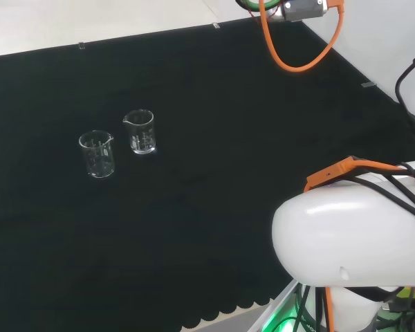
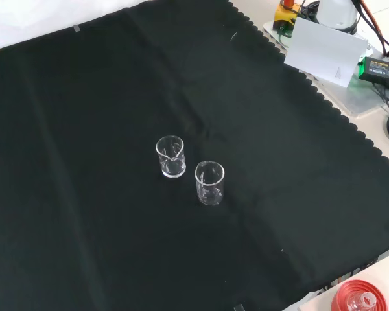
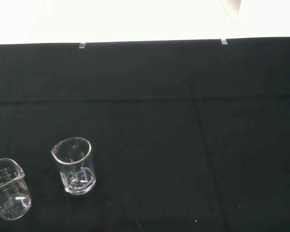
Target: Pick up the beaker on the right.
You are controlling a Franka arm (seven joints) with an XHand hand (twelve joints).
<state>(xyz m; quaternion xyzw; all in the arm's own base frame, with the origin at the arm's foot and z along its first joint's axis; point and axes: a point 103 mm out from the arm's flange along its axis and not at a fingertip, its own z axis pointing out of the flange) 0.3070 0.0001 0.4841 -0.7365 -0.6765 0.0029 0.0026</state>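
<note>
1. Beakers: two clear glass ones stand upright and just apart near the middle of the black cloth, well away from all its edges.
2. In the head view the right beaker sits slightly farther back than the left beaker; in the front view these are the pieces at and.
3. Both look empty, though clear glass makes that hard to judge.
4. Bare cloth lies open on every side of the pair, out to the scalloped edge.
5. A white arm link rises at the head view's lower right, far from the beakers.
6. I cannot tell how the hand's fingers stand.
</note>
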